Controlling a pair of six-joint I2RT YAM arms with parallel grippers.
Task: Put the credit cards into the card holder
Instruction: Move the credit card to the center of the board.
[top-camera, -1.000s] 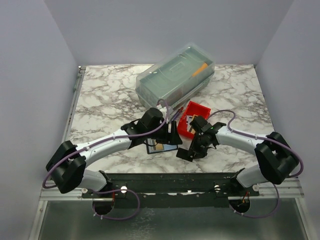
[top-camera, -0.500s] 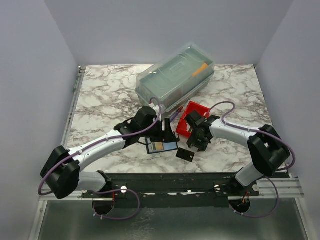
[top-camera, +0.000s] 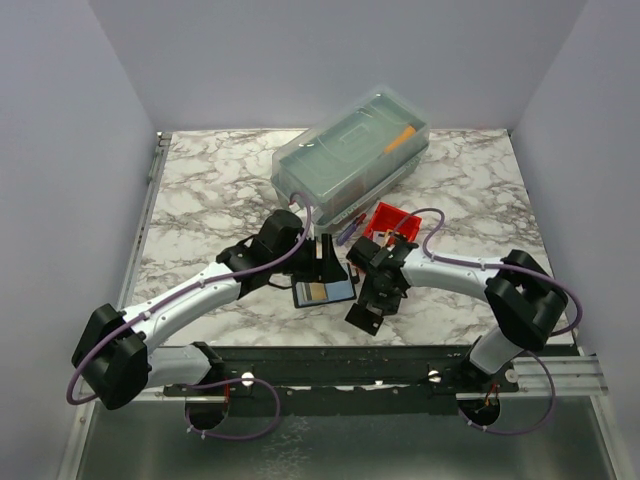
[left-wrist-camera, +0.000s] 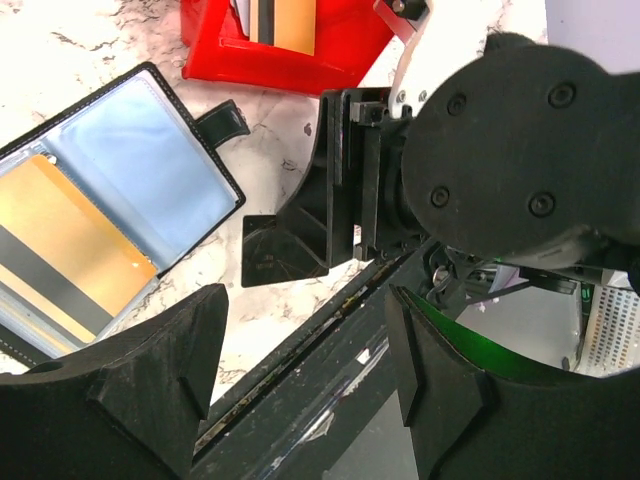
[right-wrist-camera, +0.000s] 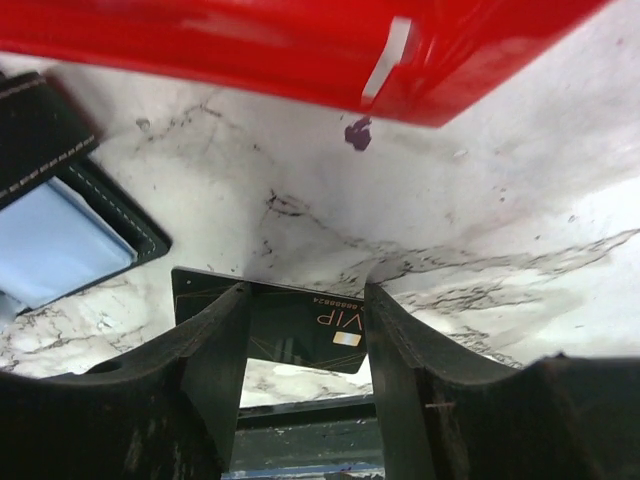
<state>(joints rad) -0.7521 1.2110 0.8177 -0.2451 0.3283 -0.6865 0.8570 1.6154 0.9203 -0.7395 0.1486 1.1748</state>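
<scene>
The card holder (top-camera: 322, 292) lies open on the table (top-camera: 200, 200), near the front edge, between the two grippers. A gold card (left-wrist-camera: 70, 250) is tucked into one of its clear pockets (the pocket next to it looks pale blue). A dark card (right-wrist-camera: 300, 335) lies flat on the table just beside the holder, on the right side. It has "VIP" written on it.

The right gripper (right-wrist-camera: 305, 300) is down low over the dark card. Its fingers are partly apart, one on each side, and part of the card is hidden behind one finger. It is not squeezing the card. I cannot tell if the tips touch it.

The left gripper (left-wrist-camera: 300, 385) hangs close to the holder. Its fingers are wide apart and hold nothing.

The red bin (top-camera: 392, 222) sits just behind the right gripper. A second gold card (left-wrist-camera: 290, 25) stands up inside it. The big clear box (top-camera: 350, 150) is farther back on the table, with its lid on.
</scene>
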